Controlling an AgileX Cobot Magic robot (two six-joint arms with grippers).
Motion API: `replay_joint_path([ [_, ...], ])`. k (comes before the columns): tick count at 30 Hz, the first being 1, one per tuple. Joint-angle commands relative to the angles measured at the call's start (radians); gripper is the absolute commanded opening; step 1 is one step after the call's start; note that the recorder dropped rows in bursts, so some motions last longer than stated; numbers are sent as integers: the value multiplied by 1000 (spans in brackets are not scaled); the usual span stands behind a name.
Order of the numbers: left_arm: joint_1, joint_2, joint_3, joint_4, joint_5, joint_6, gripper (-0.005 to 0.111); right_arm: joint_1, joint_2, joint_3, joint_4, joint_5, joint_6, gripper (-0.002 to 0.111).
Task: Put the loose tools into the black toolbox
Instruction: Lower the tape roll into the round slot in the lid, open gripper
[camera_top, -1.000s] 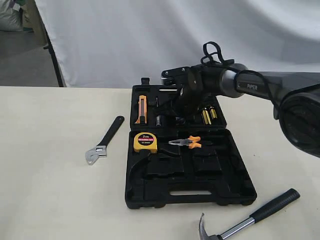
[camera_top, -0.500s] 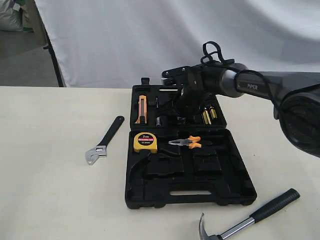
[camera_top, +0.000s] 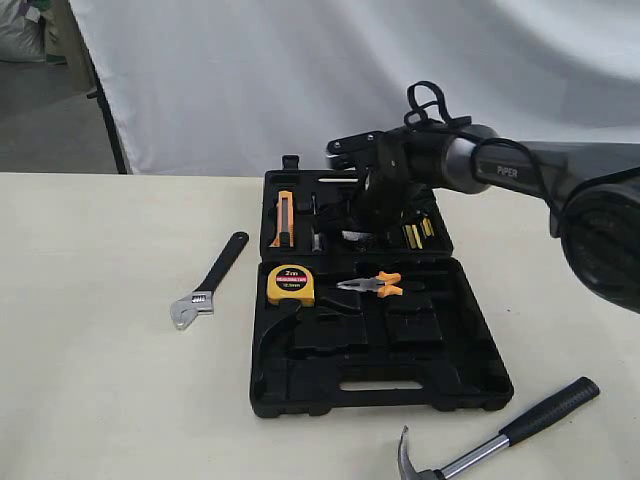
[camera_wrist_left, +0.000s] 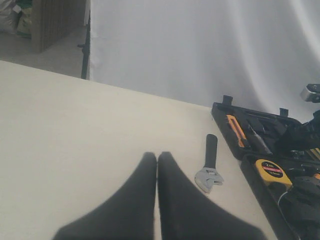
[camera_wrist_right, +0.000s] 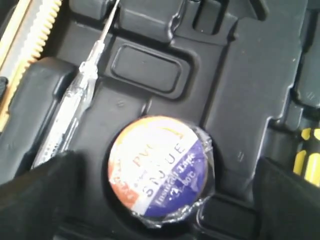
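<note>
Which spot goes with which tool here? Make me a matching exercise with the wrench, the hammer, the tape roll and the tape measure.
Things:
1. silver-headed black-handled adjustable wrench
2. claw hammer with steel shaft and black handle
3. small round tape roll with bluish label
4. yellow tape measure

Places:
A. round recess, far half of the black toolbox
B. table, near-right of the toolbox
C. toolbox's near half
D. table, left of the toolbox

Pairs: 1-D, 2-B, 3-A, 4-C

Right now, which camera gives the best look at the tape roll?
The right wrist view: the tape roll sits close-up, label visible, in a round recess of the toolbox. In the exterior view the right gripper mostly hides it. The left wrist view shows only part of the toolbox, with no roll discernible.
</note>
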Motion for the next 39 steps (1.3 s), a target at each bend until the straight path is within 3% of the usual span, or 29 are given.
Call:
replay_joint_path([
  [1,25,-3,-3,4,-7,-5,1,-6,-36,1,-20,23,-2,90],
  [7,25,-3,-3,4,-7,-5,1,-6,-92,0,-16,2,0,88],
  [9,25,-3,-3,4,-7,-5,1,-6,-92,0,-16,-18,0,79],
  [14,25,-3,-3,4,-7,-5,1,-6,-66,2,-16,-33,0,31],
  [18,25,-3,-3,4,-7,-5,1,-6,-21,2,-16,-24,0,-1],
  [39,25,-3,-3,4,-7,-5,1,-6,-50,2,-20,24,263,0],
])
